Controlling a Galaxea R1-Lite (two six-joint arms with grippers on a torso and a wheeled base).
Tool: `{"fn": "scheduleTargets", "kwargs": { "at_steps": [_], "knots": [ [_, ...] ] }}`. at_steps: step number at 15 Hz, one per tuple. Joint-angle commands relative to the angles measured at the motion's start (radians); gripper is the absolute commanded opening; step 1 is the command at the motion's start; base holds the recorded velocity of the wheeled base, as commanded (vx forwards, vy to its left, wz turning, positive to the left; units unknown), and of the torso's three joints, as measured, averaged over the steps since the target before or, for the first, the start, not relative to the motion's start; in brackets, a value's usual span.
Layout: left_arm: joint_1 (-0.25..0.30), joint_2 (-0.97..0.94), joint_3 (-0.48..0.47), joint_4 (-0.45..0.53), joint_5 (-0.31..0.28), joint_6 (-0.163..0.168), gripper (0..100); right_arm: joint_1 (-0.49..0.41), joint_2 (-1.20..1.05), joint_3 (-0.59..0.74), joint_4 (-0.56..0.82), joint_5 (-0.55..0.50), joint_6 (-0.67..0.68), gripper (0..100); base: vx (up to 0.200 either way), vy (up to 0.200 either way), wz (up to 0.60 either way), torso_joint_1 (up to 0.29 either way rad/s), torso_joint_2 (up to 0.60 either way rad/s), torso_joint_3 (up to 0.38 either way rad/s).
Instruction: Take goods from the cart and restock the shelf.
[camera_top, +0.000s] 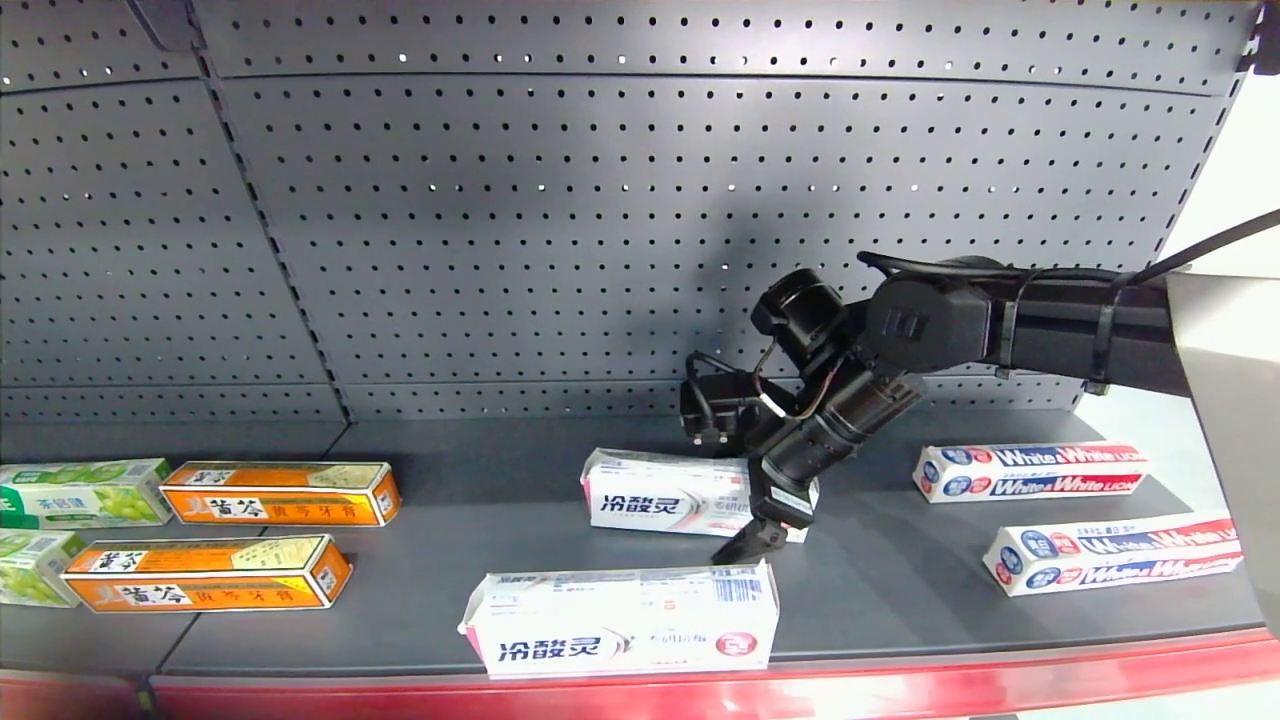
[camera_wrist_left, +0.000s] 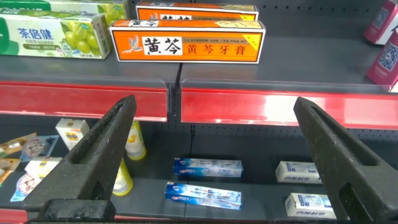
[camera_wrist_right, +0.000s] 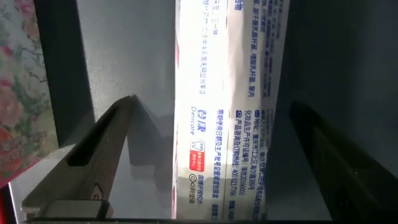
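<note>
- The front white toothpaste box (camera_top: 620, 620) lies nearest, on the shelf (camera_top: 480, 500) right against the red front lip (camera_top: 900, 680) — roughly mid-shelf.
- Its long axis runs side to side along the lip; the big printed face points forward, the barcode end sits toward the robot's right.
- The right gripper (camera_top: 748, 545) hangs just above and behind that right end, jaws spread wide with nothing gripped; the wrist view shows the rear white box lying lengthwise between the fingers, clear of both.
- The left gripper (camera_wrist_left: 214, 102) is held low before the shelf front below the orange boxes (camera_wrist_left: 186, 40), jaws wide apart and empty.
- Risk: the box has little room at the lip, so a fingertip catching its top edge on the way up would likely tip it forward off the shelf.
- Risk: the rear white box (camera_top: 660, 495) sits between the right gripper's open fingers — a sideways swing could shove it askew.
</note>
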Motion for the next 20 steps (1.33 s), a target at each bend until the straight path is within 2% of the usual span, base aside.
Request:
{"fn": "scheduleTargets", "kwargs": {
  "at_steps": [1,7,11,15,18,20],
  "knots": [
    [0.001,0.0,0.0,0.0,0.0,0.0,100,0.0,-0.017,0.0,0.008,0.003,0.0,100,0.0,0.0,0.0,0.0,0.0,0.0],
    [0.001,0.0,0.0,0.0,0.001,0.0,100,-0.021,-0.077,0.0,0.092,0.009,-0.006,100,0.0,0.0,0.0,0.0,0.0,0.0],
    [0.002,0.0,0.0,0.0,0.0,0.0,100,-0.027,-0.155,0.0,0.075,0.039,-0.015,100,0.0,0.0,0.0,0.0,0.0,0.0],
    [0.001,0.0,0.0,0.0,0.001,0.0,100,-0.052,-0.244,0.107,0.051,0.053,-0.023,100,0.0,0.0,0.0,0.0,0.0,0.0],
    [0.002,0.0,0.0,0.0,0.001,0.0,100,-0.089,-0.308,0.243,-0.052,0.062,-0.037,100,0.0,0.0,0.0,0.0,0.0,0.0],
    [0.001,0.0,0.0,0.0,0.0,0.0,100,-0.11,-0.342,0.289,-0.058,0.059,-0.037,100,0.0,0.0,0.0,0.0,0.0,0.0]
  ]
}}
